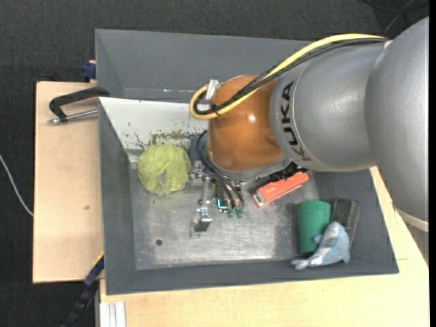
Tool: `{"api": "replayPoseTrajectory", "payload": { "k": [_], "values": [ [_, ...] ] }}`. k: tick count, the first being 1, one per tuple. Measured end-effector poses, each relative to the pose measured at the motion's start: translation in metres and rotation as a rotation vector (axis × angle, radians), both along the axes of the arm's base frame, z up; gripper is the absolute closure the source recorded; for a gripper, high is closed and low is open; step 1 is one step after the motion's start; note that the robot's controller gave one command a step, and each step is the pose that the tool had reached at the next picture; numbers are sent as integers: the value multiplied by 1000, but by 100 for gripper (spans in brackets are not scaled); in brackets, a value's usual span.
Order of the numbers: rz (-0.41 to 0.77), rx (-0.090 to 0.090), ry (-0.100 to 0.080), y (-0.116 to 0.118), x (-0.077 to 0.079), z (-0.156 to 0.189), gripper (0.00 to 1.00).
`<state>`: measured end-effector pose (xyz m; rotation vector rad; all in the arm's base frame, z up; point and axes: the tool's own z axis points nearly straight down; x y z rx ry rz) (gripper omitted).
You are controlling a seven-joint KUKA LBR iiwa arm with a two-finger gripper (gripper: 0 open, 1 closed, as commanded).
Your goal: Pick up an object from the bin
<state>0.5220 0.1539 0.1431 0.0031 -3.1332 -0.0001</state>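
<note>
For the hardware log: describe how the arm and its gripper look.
The arm is thick, rounded and silver-grey, with black KUKA lettering near the wrist. A glossy orange dome covers the wrist, and a yellow cable loops across it. The gripper is small and metallic, with dark wires.

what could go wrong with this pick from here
The gripper is low over bare bin floor, just beside the crumpled yellow-green thing, so a grasp here may catch nothing. The orange-red bar lies close under the arm's wrist and might get knocked as the arm moves.
</note>
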Motion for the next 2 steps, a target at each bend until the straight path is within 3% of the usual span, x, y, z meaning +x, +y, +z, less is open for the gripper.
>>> {"api": "replayPoseTrajectory", "payload": {
  "k": [1,2],
  "values": [
    [-2,1,-7,-1,2,4,0],
    [43,3,-18,33,60,-48,0]
  ]
}}
